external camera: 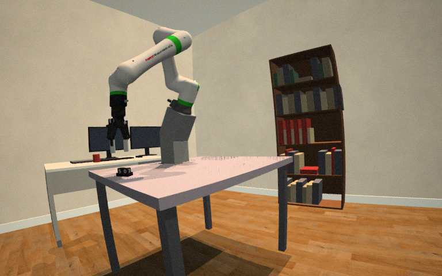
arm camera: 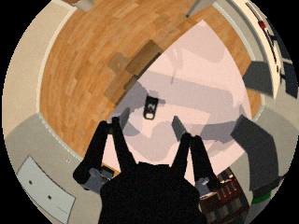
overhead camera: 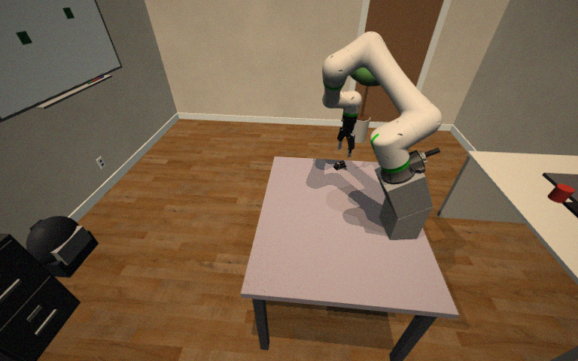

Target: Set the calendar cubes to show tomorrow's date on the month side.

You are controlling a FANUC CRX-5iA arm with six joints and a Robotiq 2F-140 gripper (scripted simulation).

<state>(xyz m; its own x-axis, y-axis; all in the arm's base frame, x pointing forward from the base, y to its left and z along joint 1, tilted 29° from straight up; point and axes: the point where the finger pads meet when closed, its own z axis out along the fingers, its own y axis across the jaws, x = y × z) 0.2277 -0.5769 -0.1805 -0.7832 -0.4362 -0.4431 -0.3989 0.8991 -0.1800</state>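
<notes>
The calendar (overhead camera: 341,168) (external camera: 124,173) (arm camera: 150,107) is a small black tray with black cubes in it, on the table near its far edge in the top view. In the exterior view, white digits 0 and 7 show side by side, with a 5 on the left end face. The month's name cannot be made out. The wrist view shows a white digit on top and a bright patch at the lower end. My gripper (overhead camera: 344,150) (external camera: 119,149) (arm camera: 151,117) is open and empty, above the calendar, not touching it.
The table (overhead camera: 323,255) (external camera: 208,179) carries the arm's grey pedestal (overhead camera: 406,204) (external camera: 175,136), to the right of the calendar. The table's edge (external camera: 107,181) is close to the calendar. A white desk (overhead camera: 511,183) with a red cup (overhead camera: 561,192) (external camera: 96,158) stands apart.
</notes>
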